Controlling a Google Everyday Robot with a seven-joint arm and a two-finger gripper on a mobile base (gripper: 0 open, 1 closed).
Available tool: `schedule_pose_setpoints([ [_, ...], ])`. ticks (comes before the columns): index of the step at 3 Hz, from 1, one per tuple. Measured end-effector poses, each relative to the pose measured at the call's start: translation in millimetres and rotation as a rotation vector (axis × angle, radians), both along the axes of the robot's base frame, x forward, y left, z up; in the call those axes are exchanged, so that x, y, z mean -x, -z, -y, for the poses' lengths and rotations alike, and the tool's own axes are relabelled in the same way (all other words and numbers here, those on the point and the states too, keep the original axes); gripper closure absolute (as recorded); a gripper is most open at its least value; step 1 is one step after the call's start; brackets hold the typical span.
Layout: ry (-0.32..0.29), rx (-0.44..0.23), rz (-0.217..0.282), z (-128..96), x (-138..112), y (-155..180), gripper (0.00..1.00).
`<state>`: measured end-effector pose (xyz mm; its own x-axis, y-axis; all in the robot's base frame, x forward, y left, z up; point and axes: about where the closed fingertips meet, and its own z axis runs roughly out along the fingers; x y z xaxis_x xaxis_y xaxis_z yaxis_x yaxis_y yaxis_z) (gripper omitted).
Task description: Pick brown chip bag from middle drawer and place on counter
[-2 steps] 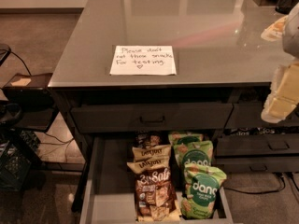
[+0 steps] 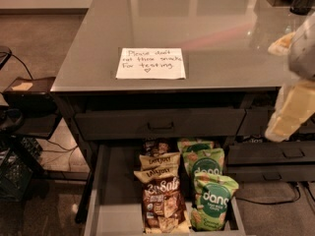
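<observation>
The brown chip bag (image 2: 160,200) stands at the front of a row of like bags in the open middle drawer (image 2: 117,191), close to the green bags (image 2: 212,200) on its right. It looks light, soft and slippery, its contents easily crushed, so a gentle pinch on the tan top band seems best. Above lies the counter (image 2: 206,28) with a handwritten note (image 2: 150,63). The gripper (image 2: 290,113) hangs at the counter's right edge, well apart from the bag; it is wide open
</observation>
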<state>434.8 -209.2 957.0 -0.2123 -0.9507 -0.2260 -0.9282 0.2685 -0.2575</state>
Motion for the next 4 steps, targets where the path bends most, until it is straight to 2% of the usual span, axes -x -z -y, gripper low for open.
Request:
schedule_pose_setpoints([
  [1, -0.02, -0.049, -0.003, -21, 8, 46, 0.0],
  [2, -0.039, -0.118, -0.036, -44, 12, 92, 0.0],
  [3, -0.058, -0.179, -0.082, -65, 11, 147, 0.0],
  [4, -0.066, -0.212, -0.14, -77, 11, 204, 0.0],
])
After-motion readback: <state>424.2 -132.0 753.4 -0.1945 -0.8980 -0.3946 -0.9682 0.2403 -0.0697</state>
